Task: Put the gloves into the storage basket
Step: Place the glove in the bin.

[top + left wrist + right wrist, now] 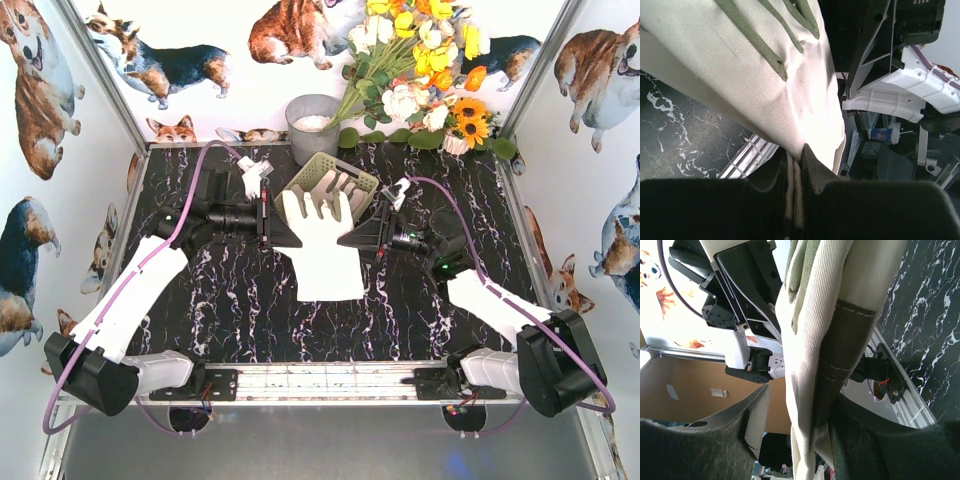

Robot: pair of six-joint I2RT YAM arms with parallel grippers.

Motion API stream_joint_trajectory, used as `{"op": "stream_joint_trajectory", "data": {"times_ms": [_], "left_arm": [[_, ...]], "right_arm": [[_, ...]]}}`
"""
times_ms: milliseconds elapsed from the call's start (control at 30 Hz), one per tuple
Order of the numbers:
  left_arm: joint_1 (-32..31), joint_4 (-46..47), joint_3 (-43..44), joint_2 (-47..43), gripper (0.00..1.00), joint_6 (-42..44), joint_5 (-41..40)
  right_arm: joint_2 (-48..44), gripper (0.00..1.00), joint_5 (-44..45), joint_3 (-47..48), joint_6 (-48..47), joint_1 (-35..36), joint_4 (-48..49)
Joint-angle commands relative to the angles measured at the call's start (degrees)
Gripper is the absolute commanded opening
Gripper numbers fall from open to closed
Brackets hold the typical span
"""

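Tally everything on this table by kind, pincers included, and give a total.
Basket: 1
Gloves: 2 seen, the held glove and the glove in the basket; any beneath are hidden
Bucket: 1
Flower bunch: 1
Pincers: 2, left pincer and right pincer
Total: 7

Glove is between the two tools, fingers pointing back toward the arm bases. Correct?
No. The glove is between the left tool and right tool, but its fingers point the other way, toward the storage basket; the top external view shows it.
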Motion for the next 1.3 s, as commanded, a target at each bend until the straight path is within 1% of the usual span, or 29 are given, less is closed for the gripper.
{"op": "stream_joint_trajectory", "data": {"times_ms": [0, 233, 400, 467, 567, 733, 900, 1000, 1167, 1267], "left_arm": [[0.61, -0.91, 1.69, 0.17, 0.0, 1.94, 3.7], [0.6, -0.63, 1.03, 0.43, 0.0, 2.84, 11.93], [0.52, -1.08, 1.09, 0.53, 0.0, 3.61, 14.28], [0.54, -1.15, 1.43, 0.46, 0.0, 3.78, 13.16], [0.56, 0.26, 1.46, 0.78, 0.0, 2.7, 10.95], [0.61, 4.93, 1.3, 1.0, 0.0, -1.0, 4.4], [0.97, 4.88, 1.41, 1.57, 0.0, -1.89, -0.61], [1.23, 5.52, 1.15, 1.82, 0.0, -2.37, -0.67], [1.3, 5.16, 1.3, 2.14, 0.0, -1.9, 0.12], [1.31, 4.53, 1.27, 2.42, 0.0, -1.41, 1.03]], "right_arm": [[-1.72, 0.51, 1.5, 2.07, -1.85, -0.5, 1.32], [0.06, 0.59, 0.65, 4.1, -2.03, -0.5, 2.06], [1.9, 0.62, 0.36, 5.29, -0.63, -0.46, 4.64], [2.67, 0.62, -0.1, 5.73, 0.44, -0.42, 5.99], [3.92, 0.6, -1.32, 6.45, 1.85, -0.42, 7.78], [4.21, 0.54, -2.17, 6.71, 2.25, -0.42, 7.92], [3.23, 0.51, -2.66, 5.81, 1.52, -0.31, 5.92], [2.11, 0.49, -2.96, 5.3, -0.15, -0.33, 2.71], [-0.17, 0.46, -3.13, 5.54, -5.48, -0.33, -5.71], [-1.16, 0.4, -2.53, 5.55, -7.41, -0.33, -9.08]]}}
